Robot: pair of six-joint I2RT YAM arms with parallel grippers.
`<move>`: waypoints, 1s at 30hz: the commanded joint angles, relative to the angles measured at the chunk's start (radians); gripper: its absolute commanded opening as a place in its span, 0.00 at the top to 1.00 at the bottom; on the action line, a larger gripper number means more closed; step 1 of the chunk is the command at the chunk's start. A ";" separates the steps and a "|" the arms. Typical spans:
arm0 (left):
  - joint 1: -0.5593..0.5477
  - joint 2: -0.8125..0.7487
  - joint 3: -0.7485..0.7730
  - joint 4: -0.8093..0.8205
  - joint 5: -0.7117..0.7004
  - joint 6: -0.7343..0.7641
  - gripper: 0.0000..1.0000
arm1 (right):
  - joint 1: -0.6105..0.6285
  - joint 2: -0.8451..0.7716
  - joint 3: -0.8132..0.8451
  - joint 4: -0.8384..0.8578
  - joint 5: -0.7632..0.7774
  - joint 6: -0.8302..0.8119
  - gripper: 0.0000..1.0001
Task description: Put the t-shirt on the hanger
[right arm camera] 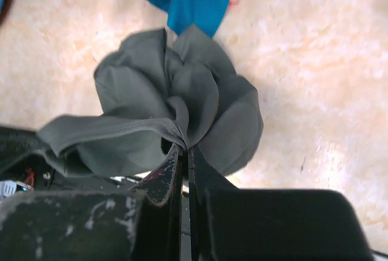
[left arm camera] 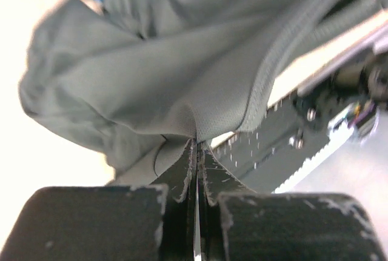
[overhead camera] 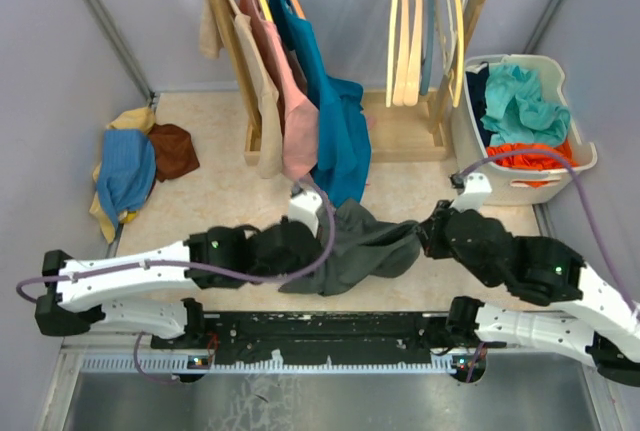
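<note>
Holding the t-shirt (overhead camera: 365,246): both grippers, one at each end of the bunched charcoal-grey cloth, which sags between them over the near middle of the table (overhead camera: 420,166).
Left gripper (left arm camera: 196,143): jaws clenched on a fold of the t-shirt beside a stitched hem (no gap shows between the fingers). In the top view it sits at the cloth's left end.
Right gripper (right arm camera: 185,146): jaws clamped on a gathered bunch at the t-shirt's right end. The cloth fans out from the pinch in rounded folds. Whether the lowest folds touch the table cannot be told.
Purple cable (overhead camera: 325,241): runs from the left arm and loops across the left part of the t-shirt.
Teal-blue shirt (overhead camera: 335,111): hangs from the rack, its lower hem just behind the t-shirt (touching or not, cannot tell).
Pink garment (overhead camera: 295,101): hangs just left of the teal-blue shirt, with a beige garment (overhead camera: 262,91) left of that.
Rack (overhead camera: 480,11): a wooden frame standing at the far middle of the table.
Hanger (overhead camera: 404,31): pale wood, one of a bunch hanging bare at the right end of the rack's rail, well apart from the t-shirt.
Basket (overhead camera: 470,136): white, at the far right corner, holding teal, orange and dark clothes.
Pile of clothes (overhead camera: 135,166): blue, yellow and brown pieces heaped at the left edge.
</note>
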 commanded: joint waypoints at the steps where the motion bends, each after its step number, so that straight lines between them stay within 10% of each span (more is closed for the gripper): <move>1: 0.154 -0.018 0.091 0.056 0.066 0.173 1.00 | 0.007 0.028 0.152 -0.061 0.103 -0.093 1.00; 8: 0.290 -0.039 0.100 0.043 0.095 0.240 1.00 | 0.007 0.152 0.218 -0.042 0.020 -0.193 1.00; 19: 0.372 -0.238 -0.083 -0.109 0.122 0.132 1.00 | 0.007 0.224 -0.130 0.268 -0.130 -0.124 1.00; 27: 0.375 -0.208 -0.323 0.102 0.258 0.077 1.00 | -0.010 0.275 -0.214 0.356 -0.123 -0.081 1.00; 30: 0.397 -0.157 -0.346 0.162 0.262 0.090 0.79 | -0.070 0.277 -0.230 0.368 -0.133 -0.090 1.00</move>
